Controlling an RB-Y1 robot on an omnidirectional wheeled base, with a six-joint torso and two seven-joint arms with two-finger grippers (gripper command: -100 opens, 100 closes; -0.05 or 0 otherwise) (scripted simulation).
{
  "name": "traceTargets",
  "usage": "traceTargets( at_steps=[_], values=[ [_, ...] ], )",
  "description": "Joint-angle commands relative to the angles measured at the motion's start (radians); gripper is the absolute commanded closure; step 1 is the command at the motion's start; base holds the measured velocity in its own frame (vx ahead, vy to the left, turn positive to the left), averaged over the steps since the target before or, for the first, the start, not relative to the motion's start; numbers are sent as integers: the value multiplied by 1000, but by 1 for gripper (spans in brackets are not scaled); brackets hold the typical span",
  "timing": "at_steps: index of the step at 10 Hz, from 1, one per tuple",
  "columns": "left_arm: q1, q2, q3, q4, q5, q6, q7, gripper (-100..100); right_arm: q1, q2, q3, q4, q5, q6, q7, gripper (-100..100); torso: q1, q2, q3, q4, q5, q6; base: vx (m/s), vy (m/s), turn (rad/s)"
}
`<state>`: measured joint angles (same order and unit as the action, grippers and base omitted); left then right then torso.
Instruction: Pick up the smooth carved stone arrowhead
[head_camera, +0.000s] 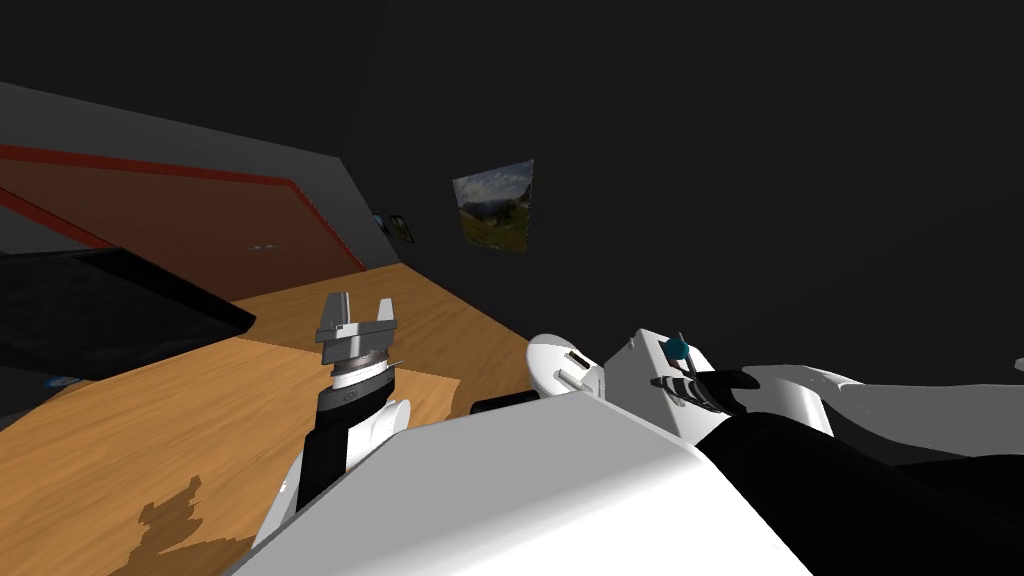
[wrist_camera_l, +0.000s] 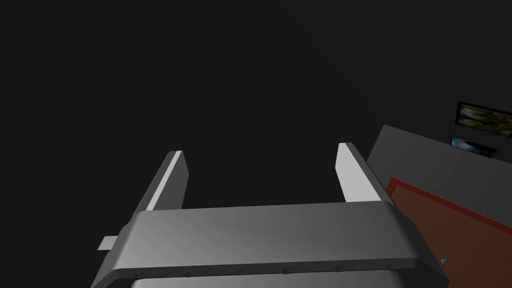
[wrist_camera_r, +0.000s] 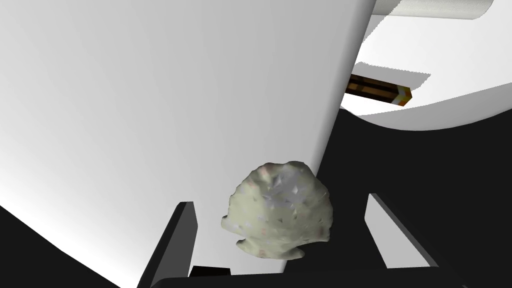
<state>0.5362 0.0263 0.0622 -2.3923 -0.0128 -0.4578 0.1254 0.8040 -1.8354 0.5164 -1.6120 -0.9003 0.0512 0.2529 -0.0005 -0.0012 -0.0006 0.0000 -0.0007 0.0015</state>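
Where right gripper gapes, pale arrowhead sits between.

1. The right claw stands with its two fingers spread wide apart, rising from the dark block along the edge.
2. The stone arrowhead, a pale greenish-grey lump with a rough, dimpled face, sits between the fingers, with a clear gap to each.
3. It lies a little nearer the shaded finger than the lit one.
4. Behind the arrowhead rises a broad white surface, and the stone overlaps that surface's edge.
5. Past that edge lies a black area.
6. Farther off, a small brown block with orange stripes rests in shadow on another white surface.
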Motion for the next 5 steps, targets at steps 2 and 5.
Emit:
traceTargets(
  at_steps=[2,5],
  values=[
    [0,0,0,0,0,0,0,0,45,40,-45,13,52,6,-20,-100,1,1,1,0,0,0,-2,-2,5],
    [0,0,0,0,0,0,0,0,51,32,-55,6,51,10,-23,100,1,2,1,0,0,0,0,0,0]
  ],
)
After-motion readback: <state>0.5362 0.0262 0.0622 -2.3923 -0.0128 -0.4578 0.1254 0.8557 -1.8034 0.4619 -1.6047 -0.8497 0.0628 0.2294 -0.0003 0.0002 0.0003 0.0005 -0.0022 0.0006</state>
